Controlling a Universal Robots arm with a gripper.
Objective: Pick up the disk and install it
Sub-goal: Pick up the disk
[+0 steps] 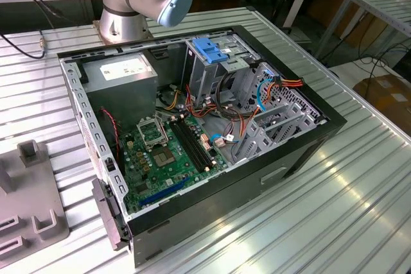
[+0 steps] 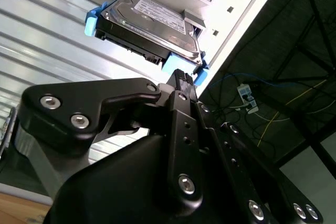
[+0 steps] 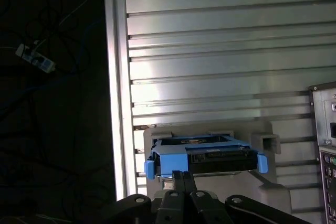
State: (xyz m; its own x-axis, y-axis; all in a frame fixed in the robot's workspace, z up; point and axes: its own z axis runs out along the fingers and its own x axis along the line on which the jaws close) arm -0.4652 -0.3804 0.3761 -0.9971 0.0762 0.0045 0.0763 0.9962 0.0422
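Ribbed aluminium formed the counter (image 3: 210, 51), where a grey holder (image 3: 265, 141) carried the disk (image 3: 207, 157), standing on edge. The hand (image 3: 184, 174) was closed, its tip just at the blue rail (image 3: 173, 163); whether it pinched the rail I could not tell. I judged the disk stiff, rather heavy and sensitive to shocks, so the rail's edges, not the label face, seemed the place to hold.
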